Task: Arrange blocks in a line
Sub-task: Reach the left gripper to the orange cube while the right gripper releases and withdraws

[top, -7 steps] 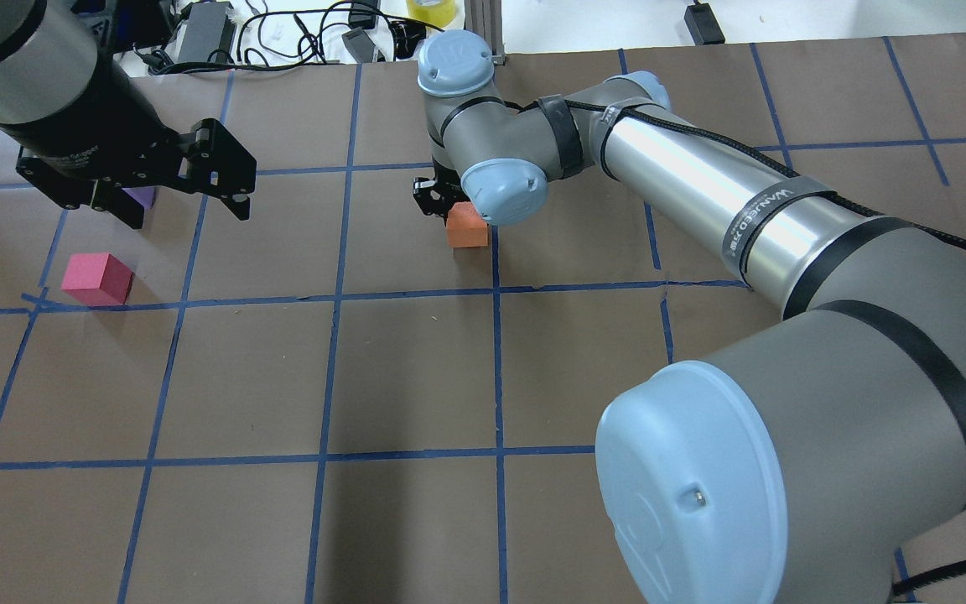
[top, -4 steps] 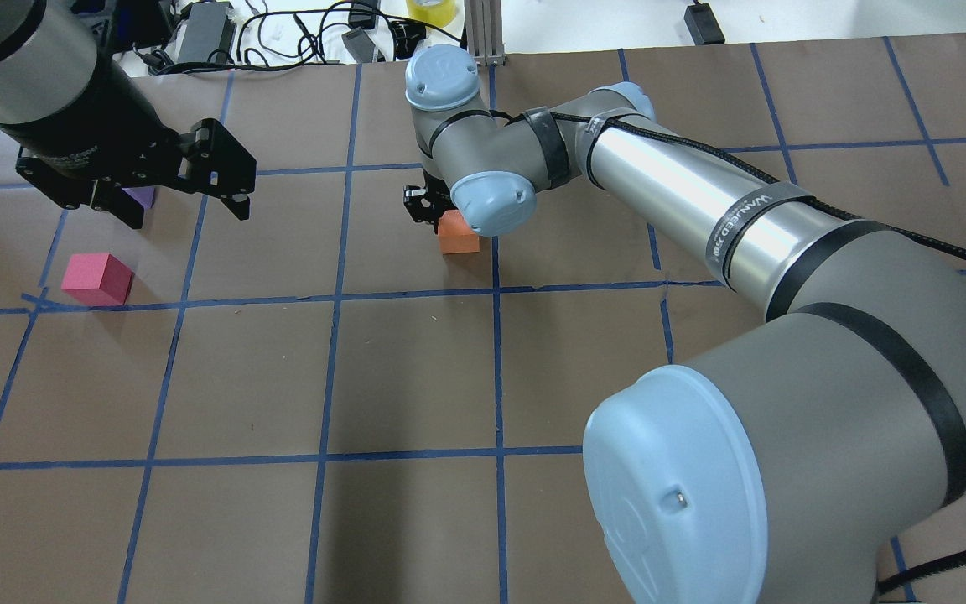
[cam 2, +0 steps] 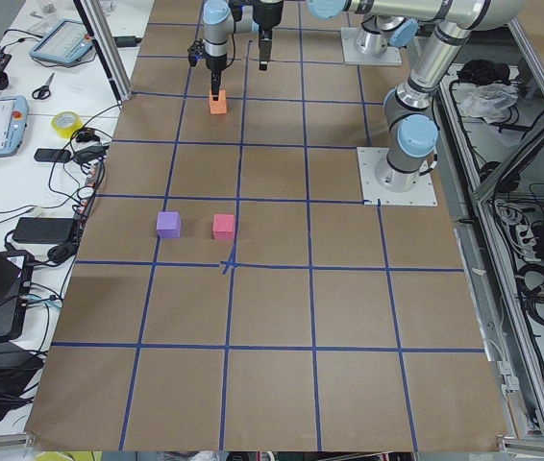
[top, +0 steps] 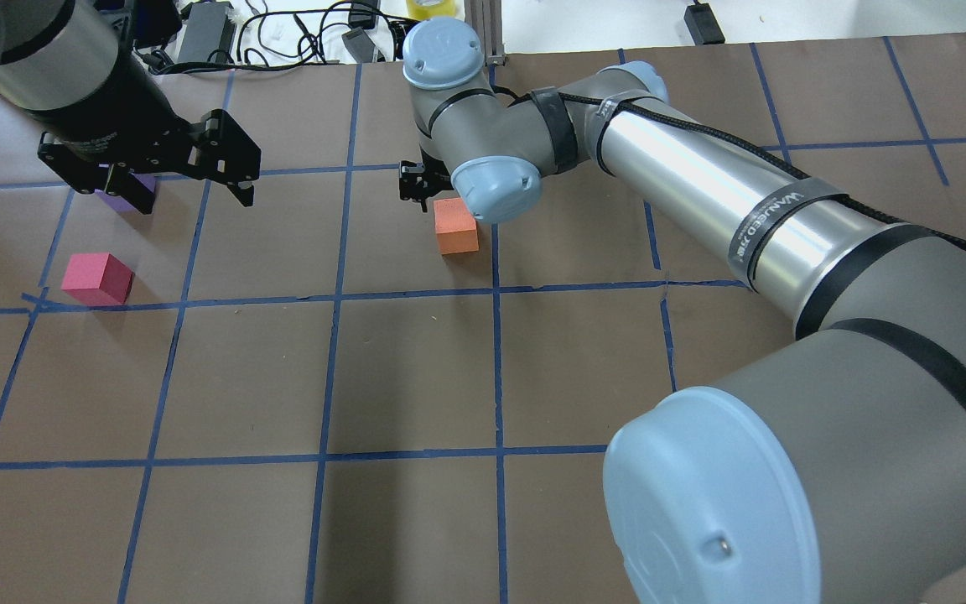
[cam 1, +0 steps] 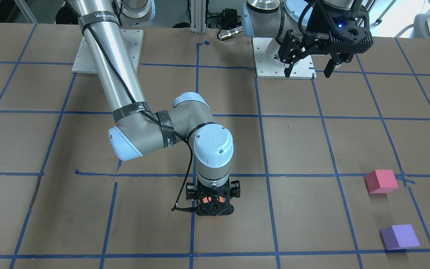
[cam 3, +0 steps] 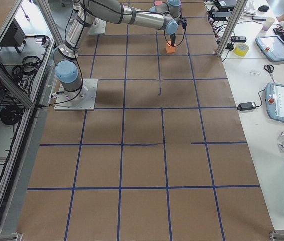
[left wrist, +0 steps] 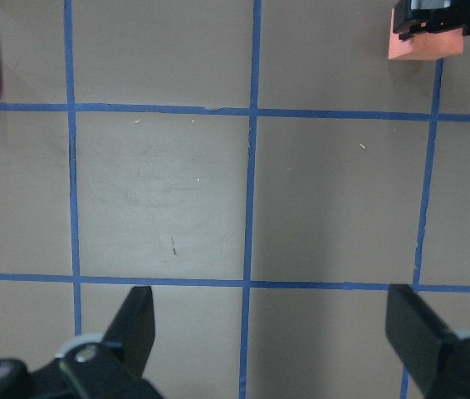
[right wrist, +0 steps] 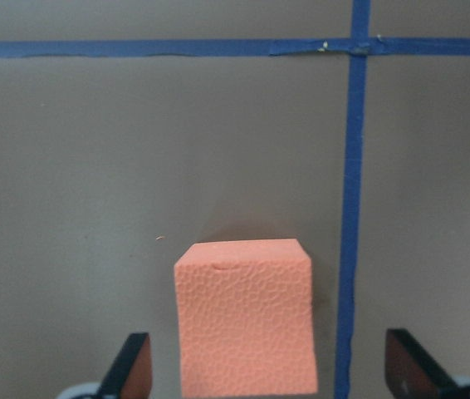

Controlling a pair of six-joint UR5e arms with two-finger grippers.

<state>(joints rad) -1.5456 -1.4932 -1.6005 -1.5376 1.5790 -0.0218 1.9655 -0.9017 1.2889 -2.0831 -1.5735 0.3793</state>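
Right pincer (right wrist: 270, 370) spread around orange block (right wrist: 245, 316), purple block (top: 111, 200) half-hidden behind left pincer (top: 195, 201)

brown table (top: 416, 377) | blue tape grid (top: 497, 377) | yellow tape roll (cam 2: 66, 123) | scissors (cam 2: 44, 88)

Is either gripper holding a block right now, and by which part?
Nothing is held. The right gripper is open, jaws clear on both sides of the orange block. The left gripper is open too, with nothing between its jaws.

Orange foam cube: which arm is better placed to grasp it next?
Right. The right gripper is over the orange foam cube, its jaws open on either side; the left gripper hangs open, well away.
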